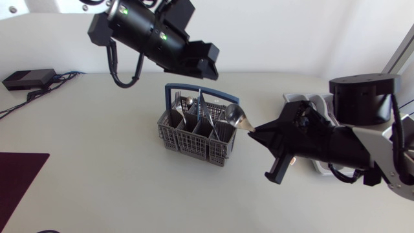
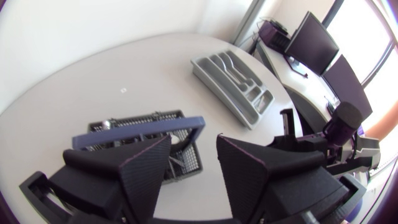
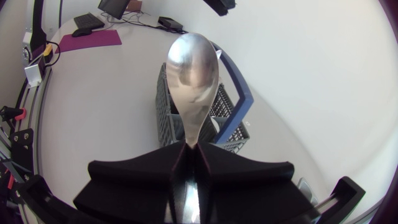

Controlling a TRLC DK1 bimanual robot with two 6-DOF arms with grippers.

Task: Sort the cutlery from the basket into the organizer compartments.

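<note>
The grey cutlery basket (image 1: 194, 133) with a blue handle (image 1: 202, 89) holds several pieces of cutlery. My right gripper (image 1: 254, 134) is shut on the handle of a silver spoon (image 1: 234, 116), whose bowl hangs just over the basket's right end. In the right wrist view the spoon (image 3: 193, 74) sticks out ahead of the shut gripper (image 3: 191, 152), with the basket (image 3: 231, 115) behind it. My left gripper (image 1: 202, 63) hangs above the basket's back edge. Its fingers stand open and empty over the basket (image 2: 140, 127) in the left wrist view (image 2: 193, 168). The grey organizer (image 2: 239, 87) lies beyond.
The organizer (image 1: 315, 102) is mostly hidden behind my right arm (image 1: 349, 139) in the head view. A black box with cables (image 1: 29, 79) sits at the back left, and a dark red mat (image 1: 18, 178) lies at the front left edge.
</note>
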